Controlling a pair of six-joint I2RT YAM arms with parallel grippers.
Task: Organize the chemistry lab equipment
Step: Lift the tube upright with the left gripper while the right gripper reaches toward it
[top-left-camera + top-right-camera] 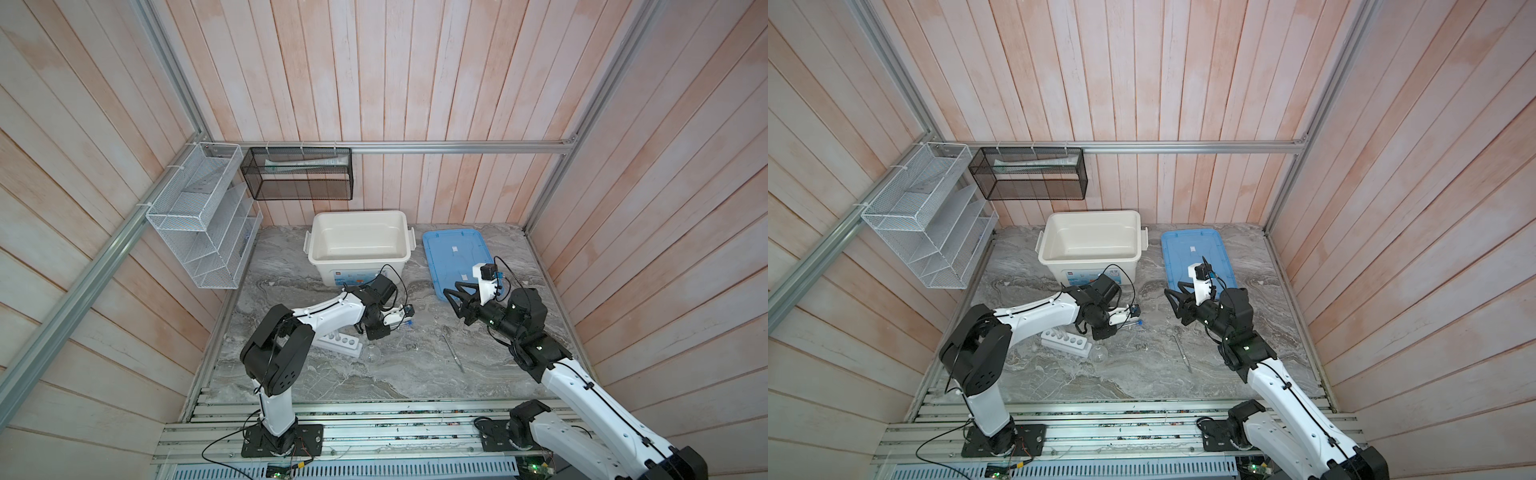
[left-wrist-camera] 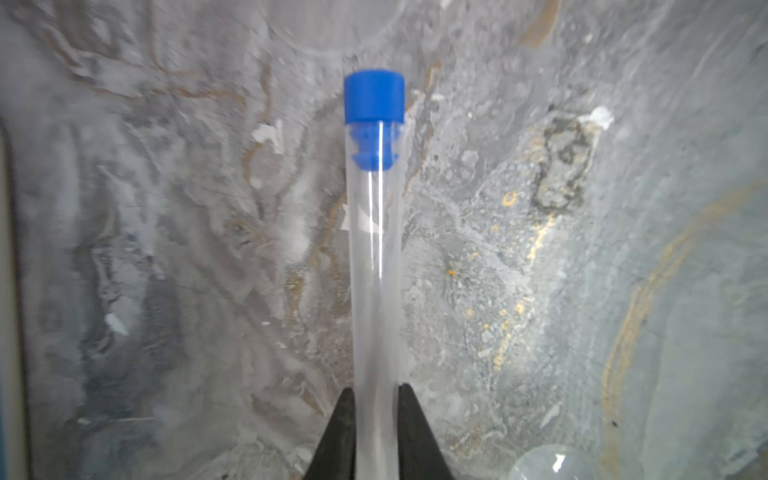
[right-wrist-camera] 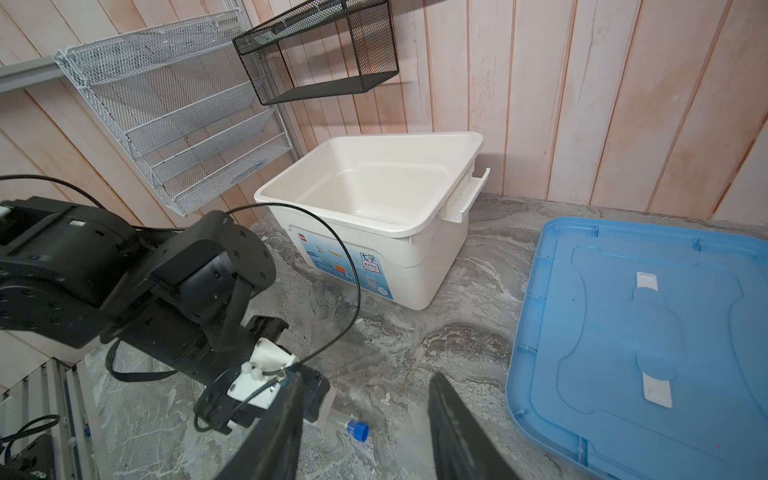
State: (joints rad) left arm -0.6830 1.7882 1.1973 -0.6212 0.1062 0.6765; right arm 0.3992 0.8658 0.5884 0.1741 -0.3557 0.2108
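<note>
On the left of my feed, the white rack sits on the desk just in front of the left arm, its row of holes facing up. I cannot make out whether anything stands in them. Just beside the rack's right end is the round flask, clear and hard to pick out against the marble. The left wrist view catches its edge too.

Close behind the flask in both top views is my left hand, pointing down and low over the desk. Its fingers press on both sides of the blue-capped tube, clamped on the part far from the cap. The tube sticks out sideways to the right of the hand. I cannot tell whether it touches the desk. Behind the hand stands the white bin, open-topped.

Further right, the spatula lies flat on the desk, apart from the other things. Beyond it my right hand hangs above the desk at the near corner of the blue lid, which lies flat beside the bin. The right wrist view shows its fingers standing apart, gripping nothing.
</note>
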